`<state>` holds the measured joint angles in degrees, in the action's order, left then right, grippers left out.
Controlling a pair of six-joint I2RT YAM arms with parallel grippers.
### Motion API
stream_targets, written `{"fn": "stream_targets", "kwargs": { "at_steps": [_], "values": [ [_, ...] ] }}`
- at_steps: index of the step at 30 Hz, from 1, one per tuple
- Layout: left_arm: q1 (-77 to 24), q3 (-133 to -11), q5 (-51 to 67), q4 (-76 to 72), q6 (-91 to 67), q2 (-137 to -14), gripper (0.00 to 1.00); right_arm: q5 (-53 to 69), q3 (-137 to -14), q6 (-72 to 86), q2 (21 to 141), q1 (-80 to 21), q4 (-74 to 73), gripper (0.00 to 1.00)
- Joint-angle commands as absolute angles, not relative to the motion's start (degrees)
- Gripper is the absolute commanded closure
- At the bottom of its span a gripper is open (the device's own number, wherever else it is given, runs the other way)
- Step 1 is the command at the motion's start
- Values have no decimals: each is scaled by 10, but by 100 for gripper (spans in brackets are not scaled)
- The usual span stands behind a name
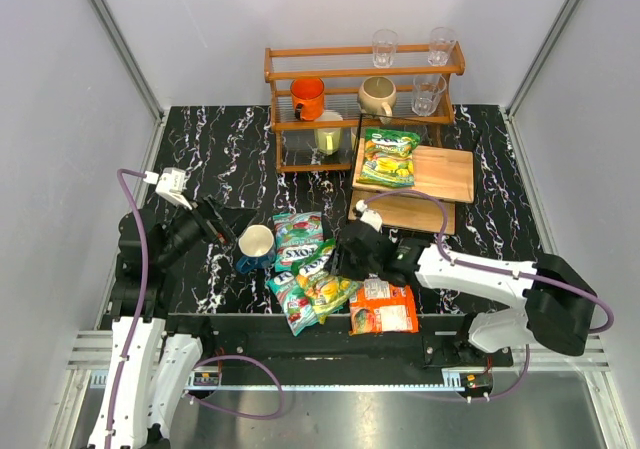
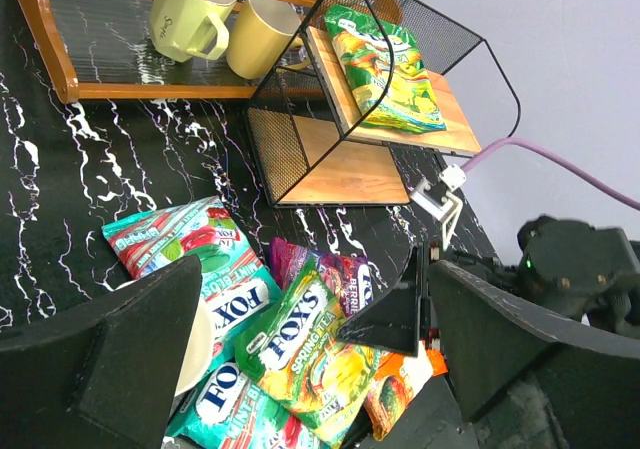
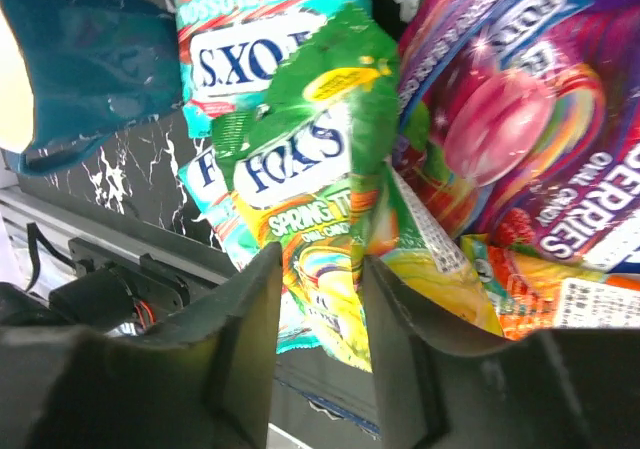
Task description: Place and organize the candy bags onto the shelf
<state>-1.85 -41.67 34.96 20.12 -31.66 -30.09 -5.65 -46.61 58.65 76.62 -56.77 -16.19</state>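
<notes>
The shelf [image 1: 445, 174] stands at the back right, with one green-yellow candy bag [image 1: 390, 157] on its upper board [image 2: 455, 119]. The other bags lie in a pile at the front: two teal FOX'S bags [image 1: 298, 231], a purple bag [image 3: 500, 119], an orange bag [image 1: 383, 309] and a second green-yellow bag [image 3: 300, 159]. My right gripper [image 3: 318, 269] is down on the pile with its fingers partly open over this creased green-yellow bag [image 2: 310, 354]. My left gripper [image 1: 222, 227] is open and empty, left of the pile beside the mug.
A blue-and-cream mug [image 1: 256, 247] stands against the pile's left side. An orange-brown rack [image 1: 300, 119] with cups and glasses is at the back. The shelf has black wire mesh sides [image 2: 290, 139]. The table's front edge runs just below the orange bag.
</notes>
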Motion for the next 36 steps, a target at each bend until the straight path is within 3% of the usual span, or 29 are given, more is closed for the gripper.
{"fn": "stream_targets", "kwargs": {
  "at_steps": [1,6,10,19,30,33,34,36],
  "values": [
    [-19,-429,349,191,-332,-295,1,-173,-514,548,769,-613,-146,50],
    [-19,-428,350,191,-337,-292,1,-185,-522,313,765,-613,-156,39],
    [-19,-428,349,191,-338,-290,1,-113,-529,169,786,-613,-166,34],
    [-19,-433,353,199,-337,-290,1,-49,-518,166,833,-605,-176,41],
    [-19,-437,356,201,-339,-289,1,43,-480,188,848,-562,-129,42],
    [-19,-437,355,200,-340,-289,1,57,-478,195,857,-555,-127,46],
    [-19,-437,356,201,-340,-289,1,61,-479,197,859,-555,-127,56],
    [-19,-436,356,200,-341,-288,1,62,-482,206,856,-554,-127,86]
  ]
}}
